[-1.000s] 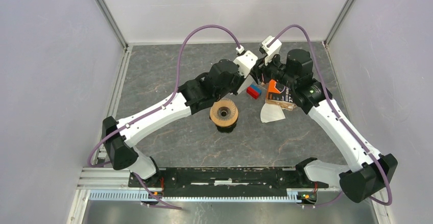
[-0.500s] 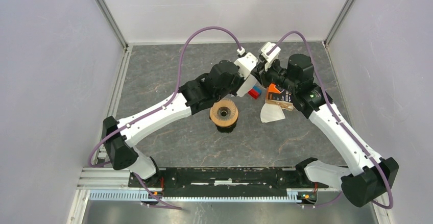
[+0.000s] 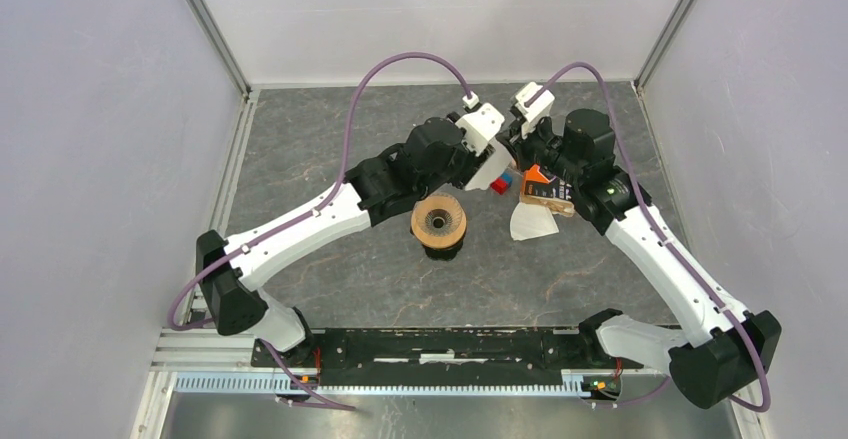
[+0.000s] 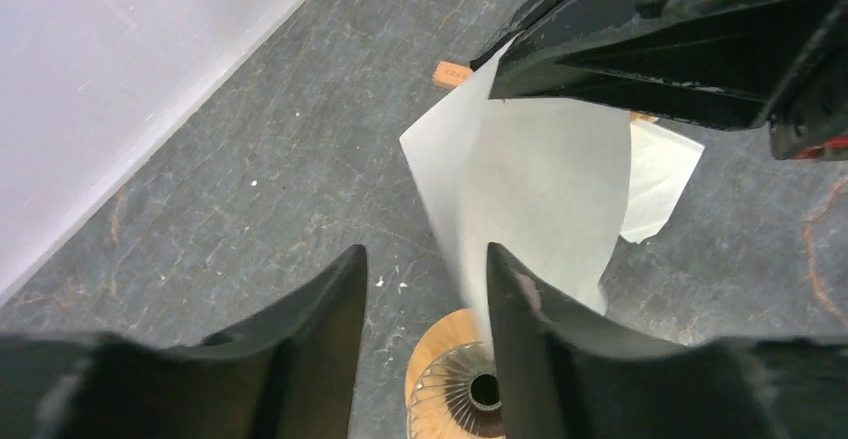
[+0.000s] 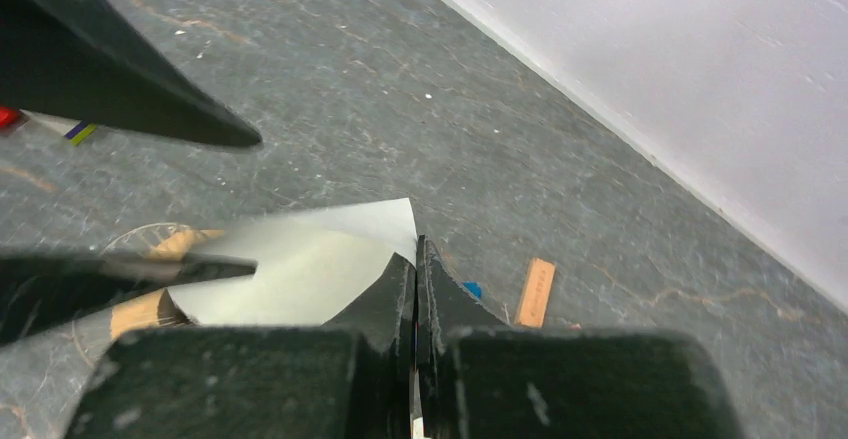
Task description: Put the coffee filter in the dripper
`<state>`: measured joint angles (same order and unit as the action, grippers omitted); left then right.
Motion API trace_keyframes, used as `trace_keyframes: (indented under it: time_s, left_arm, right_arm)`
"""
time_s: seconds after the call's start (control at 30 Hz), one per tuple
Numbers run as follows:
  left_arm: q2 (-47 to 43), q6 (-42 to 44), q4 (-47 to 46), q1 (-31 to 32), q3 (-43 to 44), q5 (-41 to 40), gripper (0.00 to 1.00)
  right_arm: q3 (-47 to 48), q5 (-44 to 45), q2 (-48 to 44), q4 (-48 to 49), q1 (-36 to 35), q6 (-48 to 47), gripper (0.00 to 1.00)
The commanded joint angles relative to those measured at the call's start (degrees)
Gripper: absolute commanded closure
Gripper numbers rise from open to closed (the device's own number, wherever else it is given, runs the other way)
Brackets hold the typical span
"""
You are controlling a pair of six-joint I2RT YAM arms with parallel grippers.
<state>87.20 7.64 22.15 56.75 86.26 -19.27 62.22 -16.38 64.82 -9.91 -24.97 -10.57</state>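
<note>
Your right jaws were clamped on the top edge of the coffee filter (image 4: 540, 189), held in the air close to the dripper (image 3: 439, 221), not in it. Left jaws were apart, just beside the paper. Flat folded filter (image 3: 530, 222), brown box (image 3: 545, 191) and red block (image 3: 498, 186) lay right of the dripper. Dark grey marbled tabletop (image 3: 330, 139), white walls (image 3: 440, 19).

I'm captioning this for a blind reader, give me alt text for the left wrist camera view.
The right hand pinches the top of a white coffee filter held off the table. The open left hand frames the foreground, with the wooden-ringed dripper below.
</note>
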Motion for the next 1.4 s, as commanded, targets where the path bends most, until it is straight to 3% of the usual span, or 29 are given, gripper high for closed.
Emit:
trace_keyframes:
  time_s: [0.0,0.07,0.17,0.37,0.67,1.07,1.37]
  left_arm:
    - [-1.9,0.3,-1.6,0.1,3.8,1.4,0.33]
    - [-1.6,-0.5,-1.3,0.0,4.3,1.5,0.17]
    - [-2.0,-3.4,-0.6,-0.8,4.5,2.4,0.1]
    - [-2.2,-18.0,1.4,-5.6,2.8,15.1,0.12]
    - [0.5,-23.4,-1.1,-6.0,1.4,22.9,0.09]
    - [6.2,-27.5,0.3,-6.2,6.6,17.4,0.17]
    - [6.0,-28.8,-0.1,-6.9,7.6,20.7,0.2]
  right_arm:
    - [2.1,7.3,-0.4,1.1,0.6,4.6,1.0]
    - [2.8,8.9,-0.2,0.9,0.8,6.5,1.0]
    - [3.3,11.3,-0.2,0.5,1.2,8.7,1.0]
    - [6.0,13.6,0.0,-0.8,2.9,13.4,1.0]
    - [6.0,11.6,-0.2,-0.8,4.4,16.0,1.0]
    - [5.0,9.2,-0.2,-0.3,4.8,16.8,1.0]
    - [4.2,9.0,-0.6,-0.1,5.1,16.4,1.0]
